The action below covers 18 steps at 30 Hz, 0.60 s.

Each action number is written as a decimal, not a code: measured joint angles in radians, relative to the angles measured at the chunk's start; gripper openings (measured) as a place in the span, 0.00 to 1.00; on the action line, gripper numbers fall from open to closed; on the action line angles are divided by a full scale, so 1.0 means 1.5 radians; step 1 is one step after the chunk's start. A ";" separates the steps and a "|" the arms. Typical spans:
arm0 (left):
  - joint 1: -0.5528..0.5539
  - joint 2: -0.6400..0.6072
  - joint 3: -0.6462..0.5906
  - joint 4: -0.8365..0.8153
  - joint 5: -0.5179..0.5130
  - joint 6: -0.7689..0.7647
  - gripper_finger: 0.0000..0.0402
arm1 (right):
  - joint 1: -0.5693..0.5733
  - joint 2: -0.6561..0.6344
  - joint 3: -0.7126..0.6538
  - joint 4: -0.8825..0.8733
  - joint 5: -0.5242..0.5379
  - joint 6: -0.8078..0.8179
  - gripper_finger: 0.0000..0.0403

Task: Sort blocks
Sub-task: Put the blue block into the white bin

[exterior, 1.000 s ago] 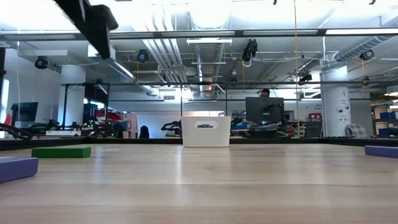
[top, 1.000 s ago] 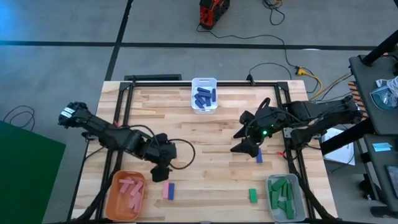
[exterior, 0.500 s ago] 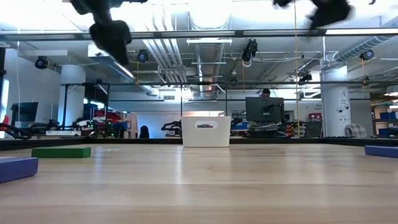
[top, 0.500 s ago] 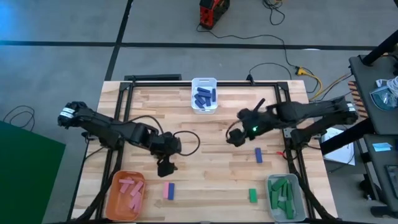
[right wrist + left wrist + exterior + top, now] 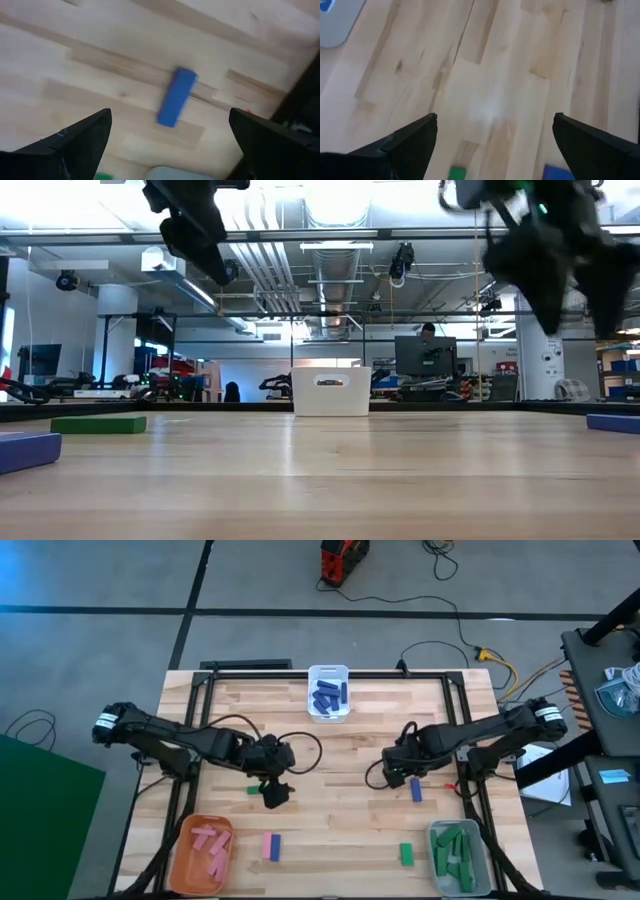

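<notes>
A green block [image 5: 254, 790] lies flat on the table beside my left gripper [image 5: 275, 792], which hangs open above the wood with nothing between its fingers [image 5: 415, 137]. My right gripper [image 5: 397, 780] is open too. It hovers just left of a blue block [image 5: 416, 790], which shows ahead of its fingers [image 5: 176, 96]. A pink block [image 5: 267, 845] and a blue block [image 5: 276, 843] lie side by side near the front. Another green block [image 5: 407, 853] lies front right. In the low view both grippers [image 5: 195, 230] [image 5: 560, 275] hang clear of the table.
A white bin [image 5: 328, 692] with blue blocks stands at the far middle. An orange bin [image 5: 205, 850] with pink blocks is at the front left, and a grey bin [image 5: 455, 855] with green blocks at the front right. Bare wood lies between the arms.
My left gripper has moved toward the far edge and a little right, uncovering the green block beside it. My right gripper has come down from high above the table and now hangs beside the blue block. No block has moved.
</notes>
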 joint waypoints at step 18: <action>0.000 0.000 -0.008 0.034 -0.075 -0.046 0.91 | 0.000 -0.013 -0.276 0.312 -0.029 0.070 0.92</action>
